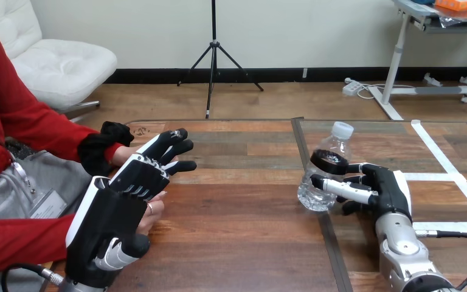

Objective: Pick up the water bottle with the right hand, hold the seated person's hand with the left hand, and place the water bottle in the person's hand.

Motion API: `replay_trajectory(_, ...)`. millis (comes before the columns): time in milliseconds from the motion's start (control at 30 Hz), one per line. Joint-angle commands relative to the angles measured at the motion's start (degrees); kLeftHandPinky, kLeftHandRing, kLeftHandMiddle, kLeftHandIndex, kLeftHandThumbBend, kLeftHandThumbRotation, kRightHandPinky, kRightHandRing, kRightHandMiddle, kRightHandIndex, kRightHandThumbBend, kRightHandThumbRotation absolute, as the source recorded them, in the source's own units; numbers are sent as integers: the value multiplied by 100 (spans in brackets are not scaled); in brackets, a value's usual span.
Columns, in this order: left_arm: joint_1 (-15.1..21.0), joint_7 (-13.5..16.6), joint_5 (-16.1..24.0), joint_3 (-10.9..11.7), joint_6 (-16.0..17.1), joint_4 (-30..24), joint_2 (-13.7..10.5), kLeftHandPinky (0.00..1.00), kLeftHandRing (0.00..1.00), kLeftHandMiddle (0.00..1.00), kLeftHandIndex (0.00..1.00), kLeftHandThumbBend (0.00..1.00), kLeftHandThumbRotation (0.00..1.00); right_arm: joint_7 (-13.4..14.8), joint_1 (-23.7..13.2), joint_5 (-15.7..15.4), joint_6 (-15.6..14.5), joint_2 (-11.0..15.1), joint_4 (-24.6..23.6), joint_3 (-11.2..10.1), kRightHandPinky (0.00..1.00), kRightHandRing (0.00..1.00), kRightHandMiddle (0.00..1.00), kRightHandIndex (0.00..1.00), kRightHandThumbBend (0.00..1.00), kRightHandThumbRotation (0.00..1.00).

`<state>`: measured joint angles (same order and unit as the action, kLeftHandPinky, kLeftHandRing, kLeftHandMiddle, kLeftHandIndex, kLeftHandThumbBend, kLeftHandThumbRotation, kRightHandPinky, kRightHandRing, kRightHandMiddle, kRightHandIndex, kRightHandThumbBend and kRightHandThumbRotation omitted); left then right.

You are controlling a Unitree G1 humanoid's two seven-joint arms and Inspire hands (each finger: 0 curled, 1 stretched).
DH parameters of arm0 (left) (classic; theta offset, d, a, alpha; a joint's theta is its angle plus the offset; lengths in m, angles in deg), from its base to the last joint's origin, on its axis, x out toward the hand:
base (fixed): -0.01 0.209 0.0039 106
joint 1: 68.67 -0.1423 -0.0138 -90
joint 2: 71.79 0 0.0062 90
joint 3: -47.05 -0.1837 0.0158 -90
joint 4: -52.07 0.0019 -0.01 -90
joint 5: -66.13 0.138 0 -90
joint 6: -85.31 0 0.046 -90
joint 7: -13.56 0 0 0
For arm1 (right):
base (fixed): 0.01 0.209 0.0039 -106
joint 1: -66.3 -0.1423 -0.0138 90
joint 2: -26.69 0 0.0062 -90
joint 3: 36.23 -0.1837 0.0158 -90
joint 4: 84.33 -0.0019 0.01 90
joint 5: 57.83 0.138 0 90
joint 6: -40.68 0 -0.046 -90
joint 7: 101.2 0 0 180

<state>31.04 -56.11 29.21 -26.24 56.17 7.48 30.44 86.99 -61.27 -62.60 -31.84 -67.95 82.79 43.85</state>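
Risk, right hand: the grip sits at mid-height on a thin clear water bottle; judged, too hard a squeeze could buckle the wall, too light a one could let it slip or twist on lifting; the bottle leans a little, so a quick lift could swing its base.

Risk, handover: bottle and the person's hand are well apart across the table; a long carry gives time for slip; if the receiving palm is covered or shifts, the bottle could land on its edge and drop.

Right hand state: closed round the bottle; fingers wrap its front, thumb across the front; palm to the right of it; the base appears to rest on the table, cap on.

Left hand: back up, its fingers fairly straight and reaching forward; it lies over the person's hand, which shows under its right edge; no curl round that hand seen, so a proper hold is not confirmed.

Person seated at the table's left side.
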Motion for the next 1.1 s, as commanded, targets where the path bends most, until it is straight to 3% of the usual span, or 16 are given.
replay_trajectory(0,364,149,139,-23,49,21,8,79,89,91,87,100,73,42,-179,-73,352,39,-218,87,29,36,45,49,88,0)
replay_trajectory(67,380,114,121,-22,55,33,10,80,89,91,87,100,72,108,-171,-162,380,57,-233,172,28,35,45,49,88,0)
replay_trajectory(167,352,373,358,-33,168,41,-5,80,89,91,87,100,73,40,-141,-125,501,49,-273,156,28,35,45,49,88,0)
replay_trajectory(467,362,475,437,-74,134,36,7,80,89,91,87,100,73,14,-36,-339,814,162,-377,379,28,35,46,48,88,0)
replay_trajectory(667,395,522,504,-90,163,80,-6,80,90,92,88,100,73,-158,45,-361,998,237,-482,439,28,36,47,48,89,0)
replay_trajectory(1067,408,1505,1482,-122,528,204,-143,81,90,92,89,100,77,-372,254,-444,1296,389,-782,578,28,36,47,47,90,0)
